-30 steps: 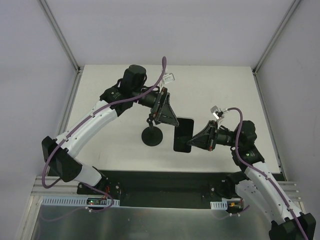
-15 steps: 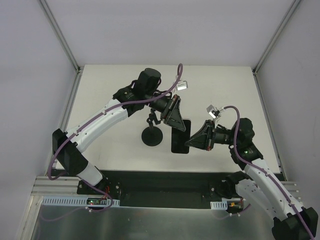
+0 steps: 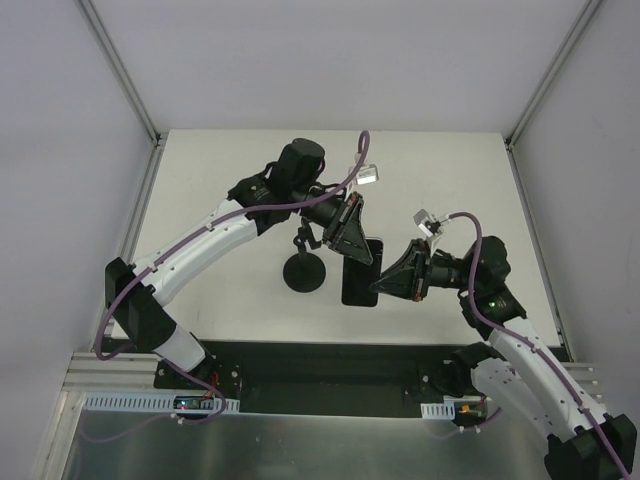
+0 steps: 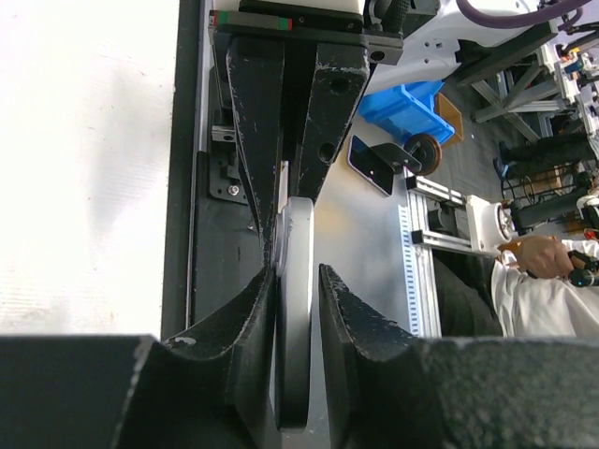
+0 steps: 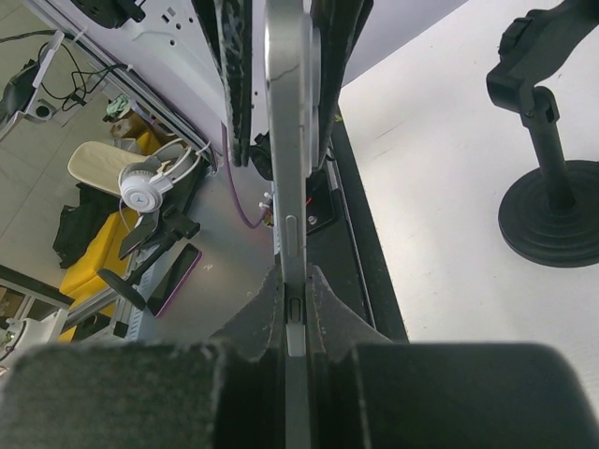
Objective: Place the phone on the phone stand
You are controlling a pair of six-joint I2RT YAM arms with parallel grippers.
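Observation:
The phone (image 3: 362, 272) hangs flat above the table, just right of the phone stand (image 3: 304, 272), a black disc base with a thin stem. My right gripper (image 3: 387, 282) is shut on the phone's right end; the right wrist view shows its silver edge (image 5: 285, 140) pinched between the fingers (image 5: 296, 276), with the stand (image 5: 547, 187) off to the right. My left gripper (image 3: 360, 248) straddles the phone's upper end. In the left wrist view the phone (image 4: 293, 309) sits between the jaws (image 4: 295, 271): one finger touches it and a thin gap shows at the other.
The white table (image 3: 220, 200) is boxed in by pale walls with metal posts at the back corners. A black strip (image 3: 330, 365) runs along the near edge between the arm bases.
My left arm moved slightly right to the phone's upper end, and its jaws narrowed around the phone. The right gripper nudged the phone slightly left, still holding it.

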